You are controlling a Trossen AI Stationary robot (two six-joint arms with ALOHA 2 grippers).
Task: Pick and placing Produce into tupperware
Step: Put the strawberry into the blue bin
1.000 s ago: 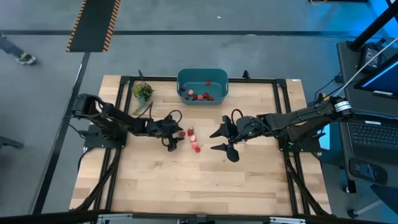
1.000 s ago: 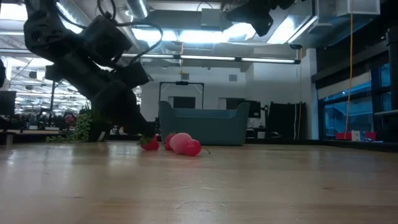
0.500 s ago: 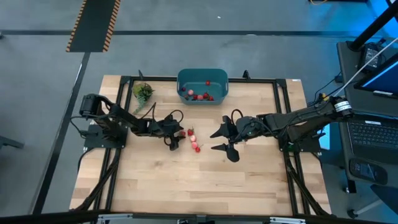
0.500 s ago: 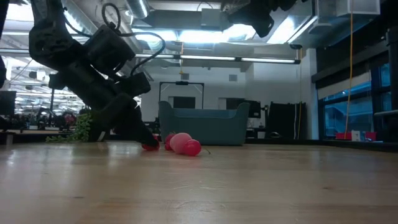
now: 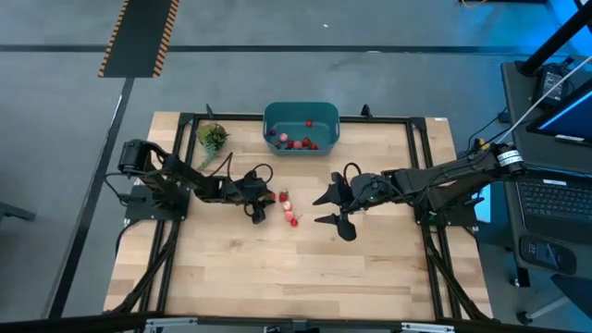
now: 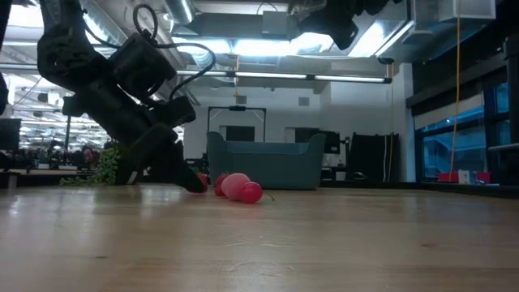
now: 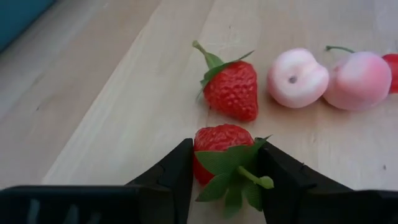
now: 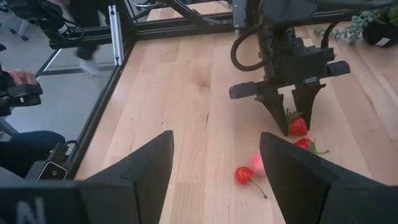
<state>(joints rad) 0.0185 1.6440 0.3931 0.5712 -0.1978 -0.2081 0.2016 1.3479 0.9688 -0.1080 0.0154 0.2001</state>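
Left pincer [image 7: 222, 163] now around strawberry [image 7: 214, 149]

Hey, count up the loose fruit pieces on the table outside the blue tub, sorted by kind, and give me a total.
Strawberries: 2, the second strawberry pinched in the left hand
Peaches: 2, both pale pink
Cherry: 1
Total: 5
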